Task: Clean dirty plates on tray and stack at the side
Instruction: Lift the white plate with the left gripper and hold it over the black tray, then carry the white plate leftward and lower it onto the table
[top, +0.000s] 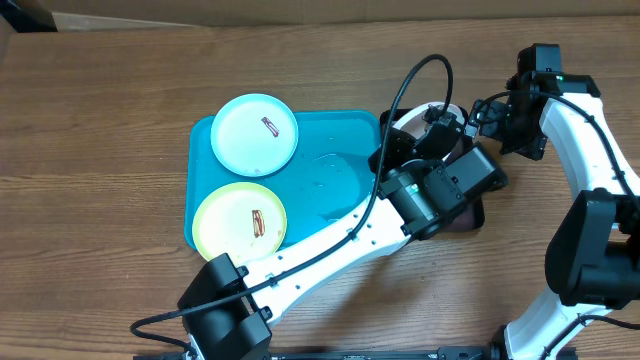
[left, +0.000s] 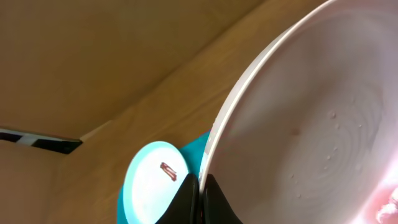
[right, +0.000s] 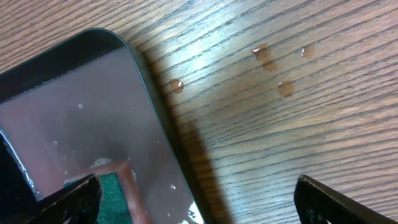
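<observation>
The turquoise tray (top: 340, 170) holds the light cyan plate (top: 254, 134) at its far left and the yellow-green plate (top: 239, 220) at its near left, each with a brown-red smear. My left gripper (top: 400, 150) is shut on the rim of the white plate (top: 408, 124), held tilted on edge past the tray's right end. In the left wrist view the jaws (left: 200, 194) pinch the wet white plate (left: 311, 112), with the cyan plate (left: 155, 180) and the tray (left: 194, 148) behind. My right gripper (top: 500, 115) is open and empty (right: 199, 202) above the table.
A smaller black tray (right: 68, 112) with a film of water and a green sponge (right: 115, 186) lies right of the turquoise tray, partly under my left wrist (top: 472, 214). Water drops (right: 273, 62) dot the wooden table beside it.
</observation>
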